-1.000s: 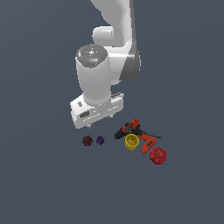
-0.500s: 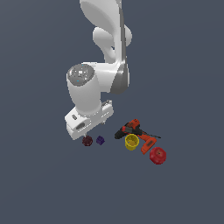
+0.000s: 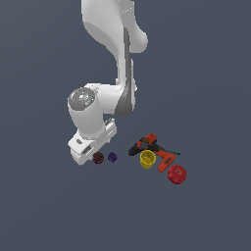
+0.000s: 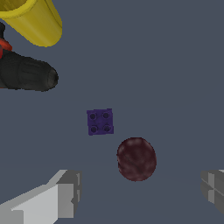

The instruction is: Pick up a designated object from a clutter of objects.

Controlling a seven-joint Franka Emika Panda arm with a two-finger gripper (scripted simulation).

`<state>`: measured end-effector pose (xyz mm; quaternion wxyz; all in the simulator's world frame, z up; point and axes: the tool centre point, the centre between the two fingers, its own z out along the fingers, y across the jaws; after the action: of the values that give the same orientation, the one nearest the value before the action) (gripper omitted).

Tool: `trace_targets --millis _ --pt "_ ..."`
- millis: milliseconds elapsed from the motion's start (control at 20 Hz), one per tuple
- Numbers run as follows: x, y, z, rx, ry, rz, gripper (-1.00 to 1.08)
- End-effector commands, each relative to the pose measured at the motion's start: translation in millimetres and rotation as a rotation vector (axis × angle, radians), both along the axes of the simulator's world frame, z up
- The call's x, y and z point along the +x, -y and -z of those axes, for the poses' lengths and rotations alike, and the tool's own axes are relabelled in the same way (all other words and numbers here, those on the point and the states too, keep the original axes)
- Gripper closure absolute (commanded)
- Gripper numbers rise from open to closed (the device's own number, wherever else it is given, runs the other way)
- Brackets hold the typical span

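1 maroon ball (image 4: 136, 159) (drill (image 4: 26, 75) cropped)

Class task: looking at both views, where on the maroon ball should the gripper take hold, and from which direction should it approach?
Grip the maroon ball across its widest middle, coming straight down from above. It is roughly round, so no side is better. The purple cube sits close but apart, and the open gripper already straddles the ball.
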<state>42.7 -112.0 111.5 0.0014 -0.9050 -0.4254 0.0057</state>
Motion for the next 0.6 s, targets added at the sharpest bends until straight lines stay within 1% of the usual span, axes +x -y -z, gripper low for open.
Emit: trace_targets --millis 0,250,550 --pt "0.1 6.4 9.4 0.001 0.004 -0.041 -0.92" --pt "-0.6 15.8 23.2 0.002 0.008 -0.098 -0.92" --pt "-1.3 21.7 31.9 0.003 0.011 -0.134 -0.92"
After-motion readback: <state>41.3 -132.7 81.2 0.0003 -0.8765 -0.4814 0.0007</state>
